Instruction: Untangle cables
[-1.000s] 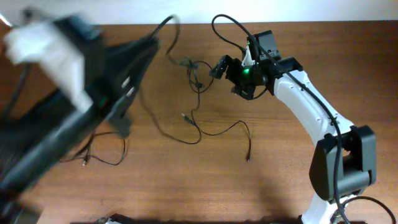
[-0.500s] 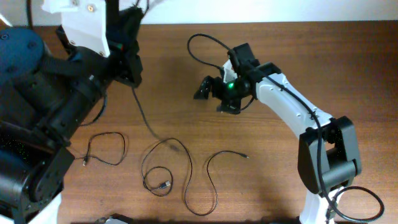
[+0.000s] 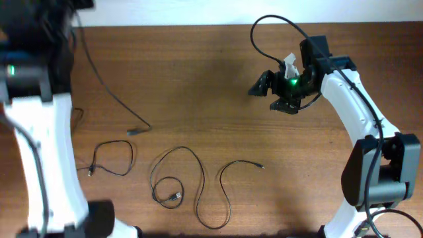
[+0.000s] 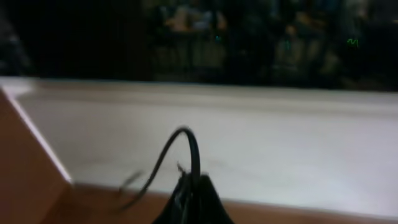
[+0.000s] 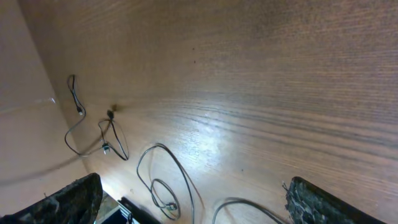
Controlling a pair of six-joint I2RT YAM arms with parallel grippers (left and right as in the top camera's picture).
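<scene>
Nearest, loose cables [image 3: 178, 149] are laid in slack loops on the bench [image 3: 317, 198], L of centre. Further back, another cable [image 3: 109, 92] is pinched tight in the L hand [image 4: 193, 193], plug end dangling. R hand [image 3: 272, 94] is held above bench w/ fingers spread wide, nothing gripped.

Overhead cam: straight down on the table [image 3: 218, 79], far back, wide field. Right wrist cam: low, tilted down along the wood toward the loose cables [image 5: 158, 180] — the same ones overhead shows low centre-left. Left wrist cam: raised, near level, facing out past the table edge — one cable [image 4: 189, 146] right at the lens.
</scene>
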